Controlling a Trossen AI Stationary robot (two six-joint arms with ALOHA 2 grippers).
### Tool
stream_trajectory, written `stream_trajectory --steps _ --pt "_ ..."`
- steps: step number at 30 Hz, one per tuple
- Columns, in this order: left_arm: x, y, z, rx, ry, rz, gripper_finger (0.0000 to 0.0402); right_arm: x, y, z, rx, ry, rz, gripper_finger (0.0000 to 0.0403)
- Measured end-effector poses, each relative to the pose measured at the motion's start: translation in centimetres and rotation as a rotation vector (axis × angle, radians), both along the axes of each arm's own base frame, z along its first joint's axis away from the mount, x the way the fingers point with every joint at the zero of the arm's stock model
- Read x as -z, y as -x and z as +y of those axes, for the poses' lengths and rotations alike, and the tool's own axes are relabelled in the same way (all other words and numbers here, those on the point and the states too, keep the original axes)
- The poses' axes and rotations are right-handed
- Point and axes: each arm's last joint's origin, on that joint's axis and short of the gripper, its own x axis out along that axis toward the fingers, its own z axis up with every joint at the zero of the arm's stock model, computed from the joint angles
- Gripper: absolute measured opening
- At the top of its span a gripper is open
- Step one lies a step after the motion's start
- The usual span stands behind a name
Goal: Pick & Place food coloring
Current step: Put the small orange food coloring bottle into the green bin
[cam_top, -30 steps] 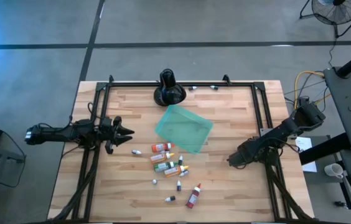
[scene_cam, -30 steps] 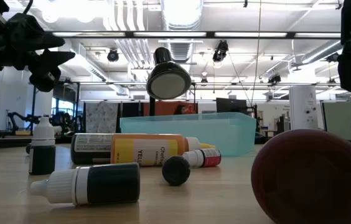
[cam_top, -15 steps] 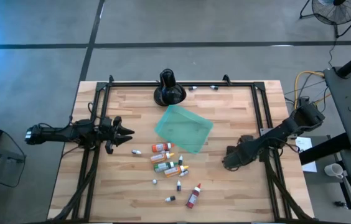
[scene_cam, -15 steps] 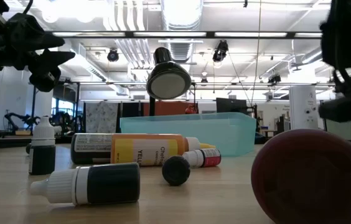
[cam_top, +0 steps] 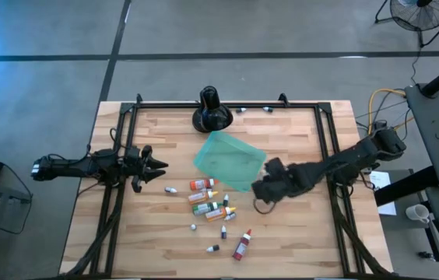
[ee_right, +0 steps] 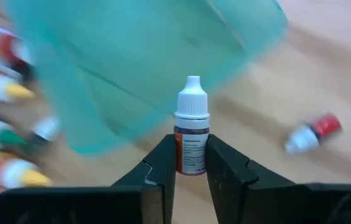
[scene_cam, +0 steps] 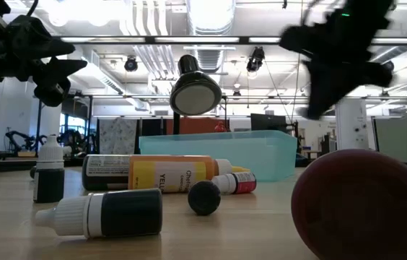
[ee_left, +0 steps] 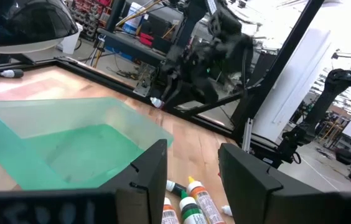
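Several food coloring bottles point(cam_top: 212, 204) lie loose on the wooden table in front of the teal tray point(cam_top: 231, 159). My right gripper point(cam_top: 260, 190) hangs above the table by the tray's right corner, shut on one small bottle point(ee_right: 191, 140) with a white cap and an orange-brown label. My left gripper point(cam_top: 159, 166) waits level at the table's left side, open, nothing between its fingers point(ee_left: 147, 177). My right gripper pinches the bottle's lower body point(ee_right: 191, 163) between its two fingers. The fingers slant down from the table's right side. The bottle lies along the fingers, its white cap point(ee_right: 192, 99) pointing away from the gripper, lifted clear of the table beside the tray point(ee_right: 132, 62).
A black round-based stand point(cam_top: 210, 111) sits at the far edge behind the tray. A red-and-white bottle point(ee_right: 312, 132) lies alone on the wood. Black frame rails point(cam_top: 330, 148) run along the table's sides. In the low view a red bottle point(scene_cam: 362, 202) lies close to the camera.
My right gripper has risen from the table's right side and gone toward the tray, its wrist rolling as it went. The bottles on the table and the tray have stayed where they were.
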Motion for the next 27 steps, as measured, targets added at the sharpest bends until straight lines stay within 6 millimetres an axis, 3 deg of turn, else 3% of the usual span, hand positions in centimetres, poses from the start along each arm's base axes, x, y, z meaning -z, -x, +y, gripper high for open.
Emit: stream_trajectory --steps 5,11,17,22,27 --pt "0.0 0.0 0.0 -0.001 0.000 0.000 0.0117 -1.7 -2.1 -3.0 -0.072 0.017 -0.050 0.0066" --pt "0.0 0.0 0.0 -0.001 0.000 0.000 0.0117 -2.6 -2.9 -5.8 -0.137 -0.042 -0.036 0.0066" --pt "0.0 0.0 0.0 0.000 0.000 0.000 0.0117 0.1 -3.2 -7.8 -0.176 -0.184 0.056 0.0066" --pt "0.0 0.0 0.0 0.000 0.000 0.000 0.0117 2.3 -4.0 -7.9 -0.206 -0.240 0.131 0.0066" --pt "0.0 0.0 0.0 0.000 0.000 0.000 0.0117 3.3 -5.3 -7.7 -0.249 -0.248 0.164 0.0066"
